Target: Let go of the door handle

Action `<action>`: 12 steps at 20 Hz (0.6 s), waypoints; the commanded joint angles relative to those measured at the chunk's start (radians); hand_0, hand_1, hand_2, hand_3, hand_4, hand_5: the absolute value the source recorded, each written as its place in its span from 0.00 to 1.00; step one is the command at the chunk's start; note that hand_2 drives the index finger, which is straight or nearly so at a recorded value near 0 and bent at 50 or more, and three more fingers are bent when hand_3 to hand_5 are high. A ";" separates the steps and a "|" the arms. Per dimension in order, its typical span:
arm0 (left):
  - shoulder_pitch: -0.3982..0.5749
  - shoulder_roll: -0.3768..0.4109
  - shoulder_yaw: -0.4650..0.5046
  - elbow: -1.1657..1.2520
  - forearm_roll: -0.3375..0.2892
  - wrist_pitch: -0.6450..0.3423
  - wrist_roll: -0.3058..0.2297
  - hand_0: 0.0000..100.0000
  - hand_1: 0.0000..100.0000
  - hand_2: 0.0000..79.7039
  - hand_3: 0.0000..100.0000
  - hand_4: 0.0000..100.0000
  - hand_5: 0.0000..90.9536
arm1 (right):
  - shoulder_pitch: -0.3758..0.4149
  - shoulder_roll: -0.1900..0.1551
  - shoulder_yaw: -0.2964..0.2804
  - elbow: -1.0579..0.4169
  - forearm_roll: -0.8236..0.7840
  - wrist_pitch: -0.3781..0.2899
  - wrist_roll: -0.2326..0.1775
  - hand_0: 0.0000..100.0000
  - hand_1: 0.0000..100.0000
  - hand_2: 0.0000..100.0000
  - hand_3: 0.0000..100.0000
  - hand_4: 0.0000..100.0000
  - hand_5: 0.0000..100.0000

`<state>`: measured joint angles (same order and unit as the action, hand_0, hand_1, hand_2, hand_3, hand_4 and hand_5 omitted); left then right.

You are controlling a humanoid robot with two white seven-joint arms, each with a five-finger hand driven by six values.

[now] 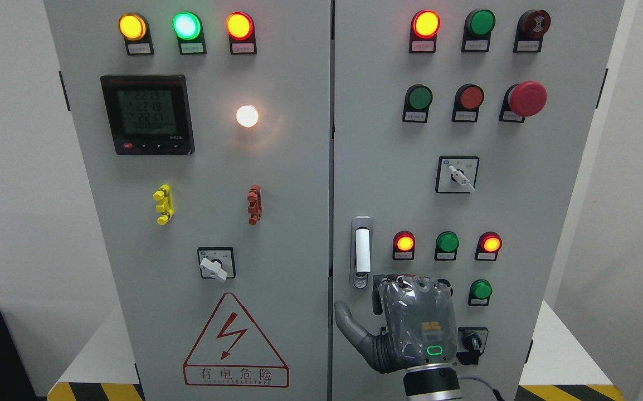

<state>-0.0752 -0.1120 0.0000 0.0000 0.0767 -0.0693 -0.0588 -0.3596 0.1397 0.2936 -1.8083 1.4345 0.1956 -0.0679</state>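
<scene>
1. The door handle (pixel 361 252), a slim silver latch with a white centre bar, stands upright at the left edge of the right cabinet door (pixel 550 195).
2. The right hand (pixel 405 328) rises from the bottom edge just below and to the right of the door handle, its back to the camera.
3. Its thumb (pixel 349 323) juts out to the left, below the door handle and apart from it; the fingers are bent forward toward the door, and whether they touch anything cannot be told. The hand grips nothing visible.
4. Right of the door handle sit a lit red lamp (pixel 404 243), a green button (pixel 447 243) and another lit red lamp (pixel 491 243).
5. Left of the door handle, on the other door, is a red electric-hazard triangle (pixel 235 340).
</scene>
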 commanded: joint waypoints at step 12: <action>0.000 0.000 -0.021 -0.020 0.000 0.000 0.000 0.00 0.00 0.03 0.08 0.01 0.00 | -0.090 0.001 -0.005 0.046 -0.003 0.018 0.017 0.18 0.27 0.87 1.00 1.00 0.92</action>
<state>-0.0752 -0.1120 0.0000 0.0000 0.0767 -0.0693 -0.0588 -0.4257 0.1407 0.2913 -1.7908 1.4320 0.2137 -0.0494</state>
